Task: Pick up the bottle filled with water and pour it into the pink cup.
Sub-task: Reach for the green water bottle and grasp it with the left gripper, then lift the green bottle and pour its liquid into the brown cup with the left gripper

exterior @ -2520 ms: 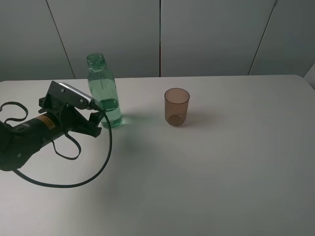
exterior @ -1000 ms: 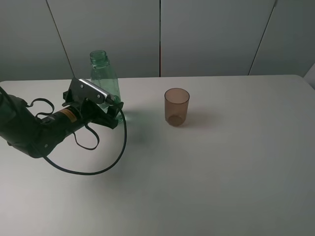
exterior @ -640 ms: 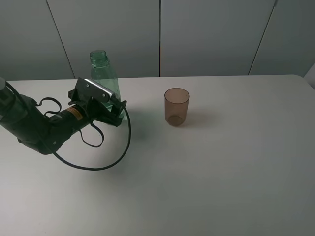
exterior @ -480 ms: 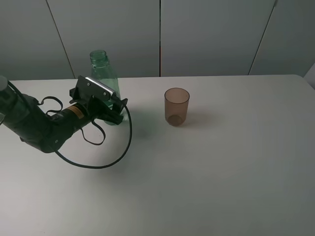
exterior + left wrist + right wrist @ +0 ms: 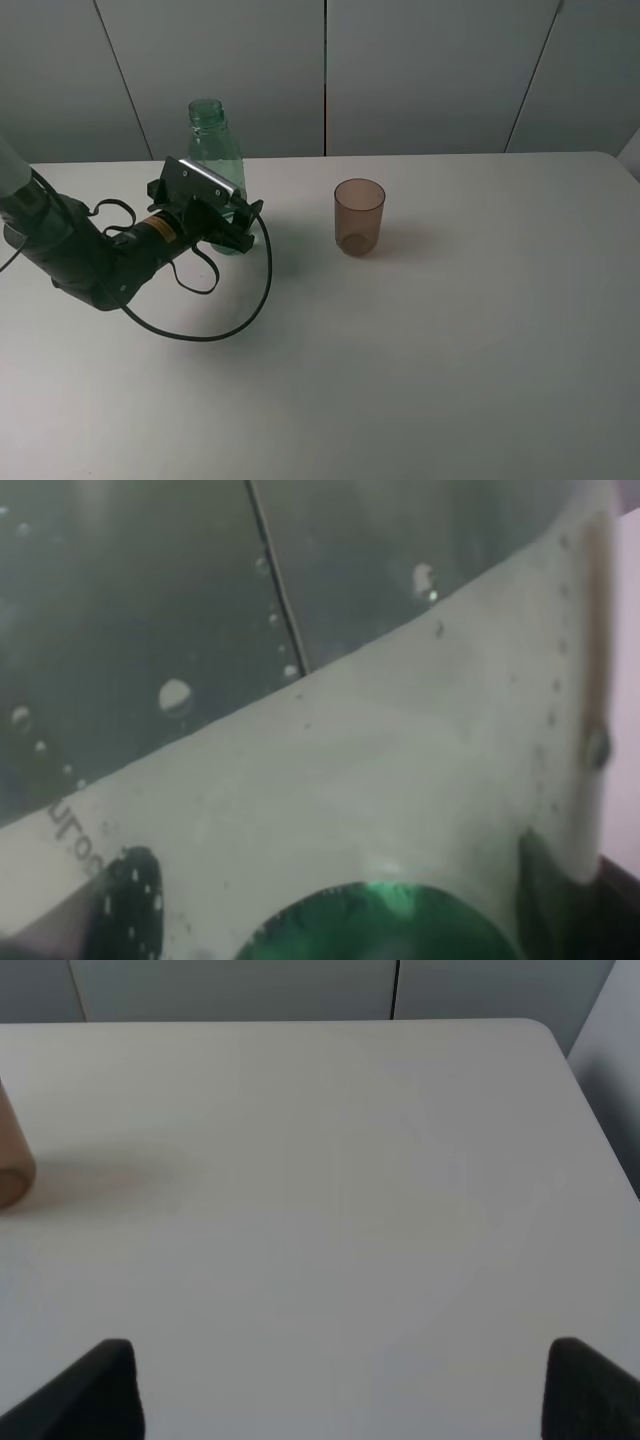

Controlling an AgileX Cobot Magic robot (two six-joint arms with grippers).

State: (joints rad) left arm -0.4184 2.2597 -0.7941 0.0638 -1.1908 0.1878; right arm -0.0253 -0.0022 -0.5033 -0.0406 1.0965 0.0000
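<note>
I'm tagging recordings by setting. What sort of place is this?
Probably a robot lab test bench: a plain white table, grey wall panels behind it, and a cabled robot arm beside a bottle and cup.

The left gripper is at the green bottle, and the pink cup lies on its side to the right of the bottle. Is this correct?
Not quite: the pink cup stands upright, mouth up, as the exterior high view shows. The left gripper is indeed at the green bottle, with the cup to its right.
</note>
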